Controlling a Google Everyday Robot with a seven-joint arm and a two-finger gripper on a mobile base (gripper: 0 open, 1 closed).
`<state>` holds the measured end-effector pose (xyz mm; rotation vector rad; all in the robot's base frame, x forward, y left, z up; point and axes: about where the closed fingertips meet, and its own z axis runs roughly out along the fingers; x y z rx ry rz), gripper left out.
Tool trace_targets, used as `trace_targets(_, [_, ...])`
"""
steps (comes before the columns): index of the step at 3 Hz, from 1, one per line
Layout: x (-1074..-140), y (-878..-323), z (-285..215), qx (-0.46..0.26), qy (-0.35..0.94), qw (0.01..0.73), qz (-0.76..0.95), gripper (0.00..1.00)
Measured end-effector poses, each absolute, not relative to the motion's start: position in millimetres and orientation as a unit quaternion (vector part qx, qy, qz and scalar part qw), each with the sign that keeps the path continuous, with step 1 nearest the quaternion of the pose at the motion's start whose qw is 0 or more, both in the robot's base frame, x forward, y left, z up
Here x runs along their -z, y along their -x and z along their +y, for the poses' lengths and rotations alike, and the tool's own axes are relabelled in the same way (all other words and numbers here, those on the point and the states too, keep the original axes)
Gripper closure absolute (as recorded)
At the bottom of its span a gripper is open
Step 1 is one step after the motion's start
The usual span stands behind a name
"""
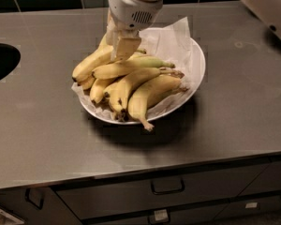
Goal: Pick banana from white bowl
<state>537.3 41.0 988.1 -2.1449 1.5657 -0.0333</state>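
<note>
Soft, dim light comes from above. A dark shadow lies on the counter just in front of the white bowl. The gripper, low over the bowl's left side, looks bright.

Grey brushed-metal surface, dark round opening cut in at its left edge, one white bowl resting directly on it near the middle — shadow on the near side — tool low over the bowl's rear-left part.

banana: plain yellow, dark tip
white bowl: glossy white
worktop: dull grey
gripper: creamy, hovering above the banana pile
</note>
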Motion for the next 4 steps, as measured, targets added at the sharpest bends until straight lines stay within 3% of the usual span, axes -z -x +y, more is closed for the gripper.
trace_targets(4, [-963.2, -536.4, 31.0, -0.008, 0.778, 0.225, 0.587, 0.57])
